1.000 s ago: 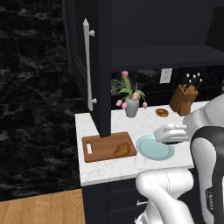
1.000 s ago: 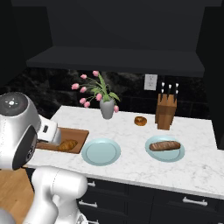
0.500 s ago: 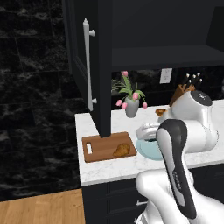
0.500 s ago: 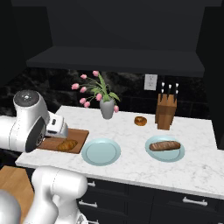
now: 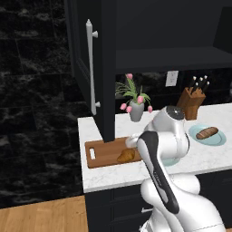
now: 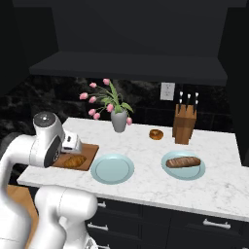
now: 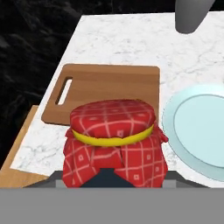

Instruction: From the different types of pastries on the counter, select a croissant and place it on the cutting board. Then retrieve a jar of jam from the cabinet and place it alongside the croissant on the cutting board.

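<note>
The hand (image 7: 107, 175) grips the jar of jam (image 7: 114, 140) above the cutting board (image 7: 109, 89).

- My left base view looks forward and down from behind my arm's left side, taking in the counter's (image 5: 104, 174) left end, the cutting board (image 5: 106, 152) and the cabinet (image 5: 90, 68) door.
- My right base view looks from behind my right side over the whole counter (image 6: 146, 180), from the cutting board (image 6: 90, 148) at its left edge across to the right end.
- Both base views share the board, the vase (image 5: 136, 112) and the plates.
- My hand view looks steeply down, close over the jar of jam (image 7: 114, 142), at the board (image 7: 109, 87) near the counter's left edge.
</note>
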{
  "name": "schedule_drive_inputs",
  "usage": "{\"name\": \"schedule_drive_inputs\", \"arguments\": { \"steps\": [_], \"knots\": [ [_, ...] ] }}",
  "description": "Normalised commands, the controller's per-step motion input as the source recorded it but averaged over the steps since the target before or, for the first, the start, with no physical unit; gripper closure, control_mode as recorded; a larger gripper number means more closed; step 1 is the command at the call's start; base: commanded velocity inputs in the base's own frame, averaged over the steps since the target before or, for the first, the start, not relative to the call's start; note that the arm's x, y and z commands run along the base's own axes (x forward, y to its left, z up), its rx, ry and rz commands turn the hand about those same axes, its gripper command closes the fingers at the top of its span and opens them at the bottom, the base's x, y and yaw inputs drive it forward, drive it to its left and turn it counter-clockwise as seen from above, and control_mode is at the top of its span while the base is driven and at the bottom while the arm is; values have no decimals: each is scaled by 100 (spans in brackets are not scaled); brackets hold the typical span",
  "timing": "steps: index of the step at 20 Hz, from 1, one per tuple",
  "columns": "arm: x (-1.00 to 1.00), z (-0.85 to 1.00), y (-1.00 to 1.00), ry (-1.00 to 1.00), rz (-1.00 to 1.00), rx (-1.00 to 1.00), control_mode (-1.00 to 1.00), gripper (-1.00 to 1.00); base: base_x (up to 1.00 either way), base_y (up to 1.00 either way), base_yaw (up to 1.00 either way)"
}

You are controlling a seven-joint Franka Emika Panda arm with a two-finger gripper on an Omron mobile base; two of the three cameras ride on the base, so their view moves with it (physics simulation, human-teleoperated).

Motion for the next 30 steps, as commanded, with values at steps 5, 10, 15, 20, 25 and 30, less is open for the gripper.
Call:
{"name": "schedule_drive_inputs", "arguments": {
  "steps": [5,10,15,20,25,30],
  "knots": [
    [65,-48,41,-3,0,-5,-100,100,0,0,0],
    [41,-26,45,0,0,-4,-100,100,0,0,0],
    [34,6,10,3,0,0,-100,100,0,0,0],
    [52,-6,5,5,0,0,-100,100,0,0,0],
    [9,-3,12,-1,0,-2,-100,100,0,0,0],
    [0,-17,10,-6,0,-3,-100,100,0,0,0]
  ]
}}
